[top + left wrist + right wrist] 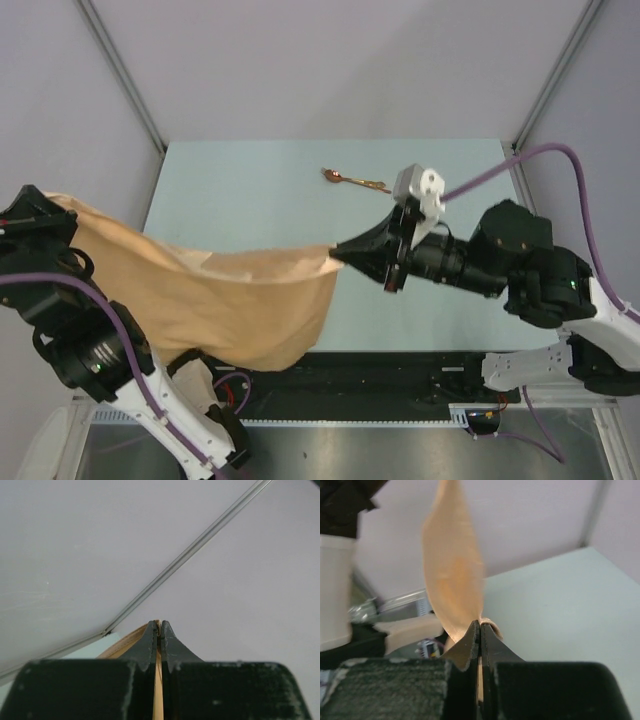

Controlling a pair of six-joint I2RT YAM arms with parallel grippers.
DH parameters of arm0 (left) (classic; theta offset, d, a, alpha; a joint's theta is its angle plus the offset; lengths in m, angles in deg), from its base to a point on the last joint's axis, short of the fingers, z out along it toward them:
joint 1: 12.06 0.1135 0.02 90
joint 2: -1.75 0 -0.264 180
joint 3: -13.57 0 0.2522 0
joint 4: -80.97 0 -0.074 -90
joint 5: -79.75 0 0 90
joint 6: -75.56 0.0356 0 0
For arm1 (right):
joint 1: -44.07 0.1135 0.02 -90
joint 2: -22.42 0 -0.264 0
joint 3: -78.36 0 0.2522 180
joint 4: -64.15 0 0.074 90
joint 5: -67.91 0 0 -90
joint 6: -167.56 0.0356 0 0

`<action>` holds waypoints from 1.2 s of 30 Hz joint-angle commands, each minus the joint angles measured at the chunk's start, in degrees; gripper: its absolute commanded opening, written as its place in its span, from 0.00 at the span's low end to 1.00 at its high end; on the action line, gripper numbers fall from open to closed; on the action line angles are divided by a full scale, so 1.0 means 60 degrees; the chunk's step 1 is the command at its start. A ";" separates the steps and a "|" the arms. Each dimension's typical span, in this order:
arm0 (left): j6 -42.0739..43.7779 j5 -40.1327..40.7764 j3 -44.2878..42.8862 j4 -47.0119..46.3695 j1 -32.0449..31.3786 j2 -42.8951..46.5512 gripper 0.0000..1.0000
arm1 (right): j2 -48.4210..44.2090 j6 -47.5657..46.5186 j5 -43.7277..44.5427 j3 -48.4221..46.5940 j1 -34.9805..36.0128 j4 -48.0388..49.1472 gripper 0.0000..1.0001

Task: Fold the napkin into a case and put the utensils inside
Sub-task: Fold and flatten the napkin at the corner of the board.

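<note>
Left gripper [159, 626] and right gripper [479, 626] each pinch a corner of the napkin [225, 300], holding it stretched in the air over the table's [250, 190] near-left edge. No fold yet, I'd say. The utensils [352, 180] wait untouched at the table's far side.

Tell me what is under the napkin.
The napkin hangs over the left side and near edge of the table. What lies beneath is covered; only a spoon and a fork show, farther back.
</note>
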 commanded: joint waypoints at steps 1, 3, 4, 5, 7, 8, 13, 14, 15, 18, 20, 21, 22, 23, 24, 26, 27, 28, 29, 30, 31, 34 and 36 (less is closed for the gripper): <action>-0.0300 -0.1163 0.1791 -0.1737 0.0019 -0.0639 0.00 | 0.0218 0.1264 -0.2118 0.0266 -0.3269 0.0226 0.00; -0.0432 -0.1678 0.2638 -0.2208 -0.0082 -0.1005 0.00 | 0.0627 0.1762 -0.3468 0.0821 -0.4879 0.0447 0.00; -0.0505 -0.1693 0.2977 -0.2863 -0.0243 -0.1137 0.00 | 0.0775 0.1910 -0.3733 0.0999 -0.5237 0.0781 0.00; -0.0448 -0.1302 0.3401 -0.3073 -0.0477 -0.1283 0.01 | 0.0950 0.2056 -0.4127 0.1117 -0.5588 0.0901 0.00; 0.0033 -0.0481 0.3581 -0.3453 -0.1749 -0.2058 0.00 | 0.1536 0.2582 -0.4452 0.1496 -0.6774 0.1396 0.00; 0.0239 0.0059 0.3683 -0.3702 -0.2203 -0.2351 0.00 | 0.1813 0.2846 -0.5048 0.1702 -0.7271 0.1704 0.00; 0.0112 0.0900 0.4415 -0.4875 -0.3716 -0.4837 0.00 | 0.4124 0.2734 -0.5334 0.2217 -0.8403 0.2935 0.00; 0.0066 0.0769 0.4692 -0.5558 -0.3760 -0.5207 0.00 | 0.4406 0.2587 -0.5100 0.2202 -0.8433 0.3199 0.00; 0.0109 0.0565 0.4796 -0.6000 -0.3847 -0.5573 0.00 | 0.4830 0.2527 -0.4996 0.1985 -0.8535 0.3202 0.00; 0.0459 0.0753 0.4389 -0.6531 -0.4097 -0.7184 0.00 | 0.6368 0.2644 -0.5302 0.1004 -0.9033 0.3363 0.00; 0.0549 0.0608 0.4038 -0.7056 -0.4141 -0.8224 0.00 | 0.7550 0.2469 -0.5391 -0.0090 -0.9210 0.3173 0.00; 0.0665 0.0505 0.3803 -0.6972 -0.4141 -0.8591 0.00 | 0.7906 0.2468 -0.5405 -0.0460 -0.9254 0.2882 0.00; 0.0753 0.0402 0.3177 -0.6855 -0.4141 -0.9320 0.00 | 0.8389 0.2453 -0.5623 -0.1015 -0.9356 0.2575 0.00; 0.0856 0.0343 0.2881 -0.6579 -0.4170 -0.9660 0.00 | 0.9031 0.2366 -0.5683 -0.1731 -0.9371 0.2311 0.00; 0.0915 0.0299 0.2603 -0.6257 -0.4171 -0.9954 0.00 | 0.9299 0.2365 -0.5698 -0.1912 -0.9400 0.2265 0.00; 0.0988 0.0226 0.2103 -0.6151 -0.4156 -1.0656 0.00 | 0.9854 0.2365 -0.5625 -0.2321 -0.9459 0.2293 0.00; 0.1061 0.0182 0.1971 -0.6064 -0.4156 -1.0892 0.00 | 1.0047 0.2351 -0.5639 -0.2527 -0.9503 0.2105 0.00; 0.1105 0.0037 0.1694 -0.5962 -0.4141 -1.1068 0.00 | 1.0208 0.2336 -0.5640 -0.2718 -0.9503 0.1944 0.00; 0.1207 -0.0023 0.1576 -0.5787 -0.4127 -1.1331 0.00 | 1.0384 0.2351 -0.5654 -0.2821 -0.9561 0.1840 0.00; 0.1252 -0.0009 0.1502 -0.5625 -0.4141 -1.1363 0.00 | 1.0386 0.2380 -0.5741 -0.2793 -0.9562 0.1897 0.00; 0.1267 -0.0009 0.1632 -0.5653 -0.4141 -1.1363 0.00 | 1.0400 0.2380 -0.5771 -0.2735 -0.9576 0.1927 0.00; 0.1267 -0.0082 0.2100 -0.5669 -0.4068 -1.1027 0.00 | 1.0327 0.2438 -0.5728 -0.2617 -0.9562 0.1869 0.00; 0.1092 -0.0126 0.2175 -0.5217 -0.3995 -1.0720 0.00 | 1.0153 0.2613 -0.5596 -0.2516 -0.9547 0.1489 0.00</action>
